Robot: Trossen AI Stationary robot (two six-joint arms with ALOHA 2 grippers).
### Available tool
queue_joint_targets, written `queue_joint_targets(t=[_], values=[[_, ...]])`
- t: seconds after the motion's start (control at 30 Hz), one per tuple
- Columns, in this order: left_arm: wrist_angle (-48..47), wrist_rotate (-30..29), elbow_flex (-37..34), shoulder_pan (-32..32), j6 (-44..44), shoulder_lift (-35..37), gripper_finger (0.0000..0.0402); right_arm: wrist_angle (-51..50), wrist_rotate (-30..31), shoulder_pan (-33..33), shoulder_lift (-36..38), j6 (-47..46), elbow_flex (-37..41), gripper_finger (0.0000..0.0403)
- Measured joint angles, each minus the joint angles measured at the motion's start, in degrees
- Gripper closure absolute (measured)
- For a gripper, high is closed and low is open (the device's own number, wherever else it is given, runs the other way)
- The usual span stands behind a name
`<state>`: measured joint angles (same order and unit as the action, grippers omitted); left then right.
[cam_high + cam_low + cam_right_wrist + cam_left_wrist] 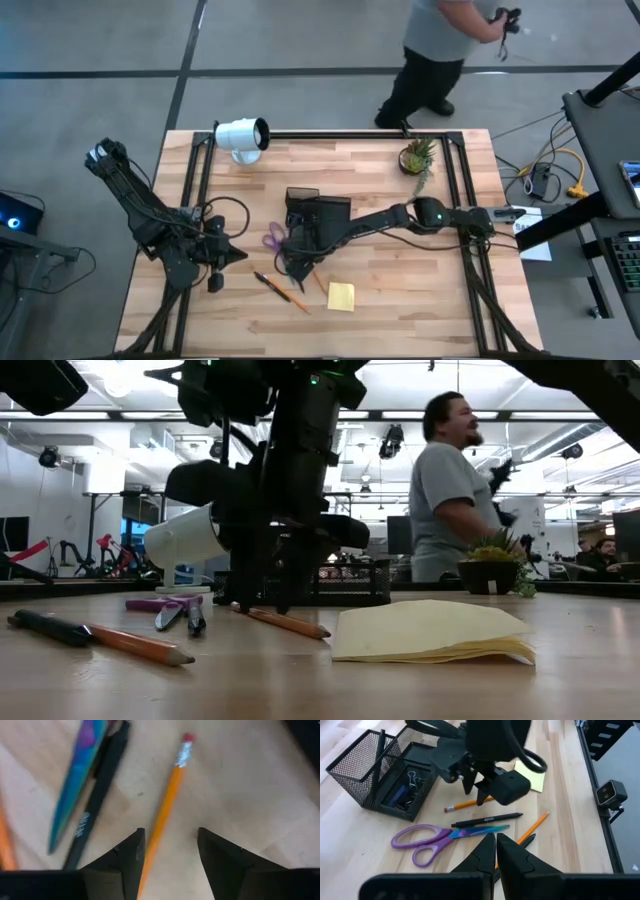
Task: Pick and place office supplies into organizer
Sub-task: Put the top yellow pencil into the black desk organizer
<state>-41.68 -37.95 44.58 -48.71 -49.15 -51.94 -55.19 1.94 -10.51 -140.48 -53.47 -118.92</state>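
Left gripper: waits left of the organizer, well above the table; its fingers lie pressed together with nothing between them
Scissors: purple-handled, flat on the wood just left of the organizer's near corner; in the left wrist view the blades run alongside a black pen
Black pen: lies just beside the scissor blades, on the side toward the organizer
Pencil under the right gripper: orange with a pink eraser, near the organizer's front; it lies on the table between the spread fingers, not clamped
Second pencil: well in front of the organizer, another black pen alongside it
Organizer: black mesh tray at the table's middle; the left wrist view shows binder clips and a blue bit in its low section
Right gripper: reaches from the right to the organizer's front left corner, pointing down, fingers apart either side of the pencil
Sticky-note pad: yellow, in front of the organizer, to the right of both pencils
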Motion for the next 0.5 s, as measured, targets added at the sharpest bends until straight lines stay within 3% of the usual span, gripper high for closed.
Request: queue_joint_targets(t=[0.5], values=[[-1.44,0.02,0.0,0.95,0.04,0.0,0.0402,0.36,4.6,-1.55,-0.25,5.77,1.46,0.03]])
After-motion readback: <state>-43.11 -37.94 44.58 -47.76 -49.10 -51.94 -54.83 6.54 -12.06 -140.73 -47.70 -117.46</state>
